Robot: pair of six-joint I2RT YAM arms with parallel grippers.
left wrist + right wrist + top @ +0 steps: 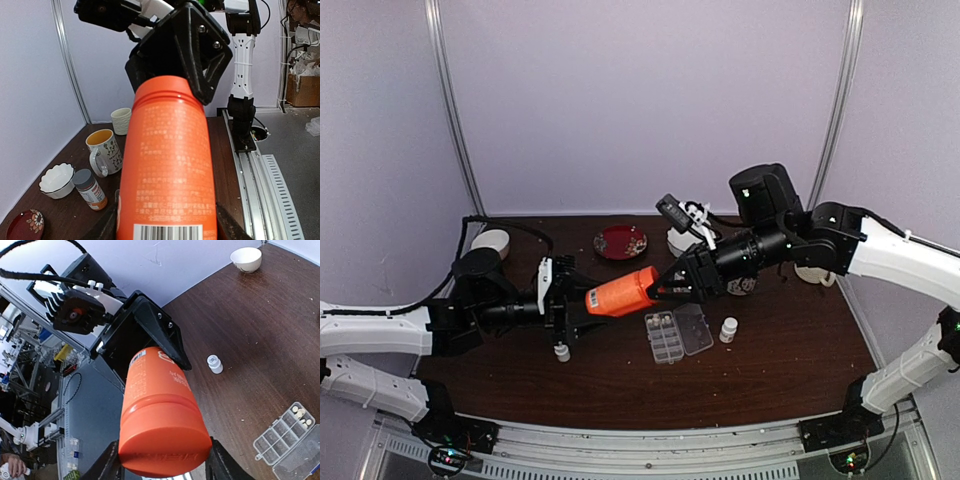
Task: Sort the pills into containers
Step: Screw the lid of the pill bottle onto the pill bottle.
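Orange-red plastic takes up both wrist views: the orange-red bottle [620, 292] hangs on its side above the middle of the table [790, 350], carried between the two arms. The left gripper [578, 304] has the barcode end, with a finger pressed to each side of the body, so it is holding the bottle. The right gripper [662, 289] meets the opposite, ridged end, which looks like the cap. Its fingers [111, 466] lie against both sides of that end, and I read this as a grip, though how firm it is cannot be judged.

The pill box [665, 337] lies open on the table just near and right of the bottle's cap end, its clear lid [696, 328] folded out to the right. The right wrist view shows a few pale pills [300, 413] in both cells at one end, and the other cells look empty. One small white bottle [728, 329] stands right of the box, and another small white bottle [561, 352] sits below the left gripper.

The step in hand looks like uncapping, and the risks follow from that. If the left hold is weaker than the thread, the whole bottle will spin instead of the cap. If the cap comes off while the bottle lies level, the contents could pour out at once — across the dark wood, not into the cells. A jerk as the cap frees could also drop the bottle onto the open box and scatter the pills already there.
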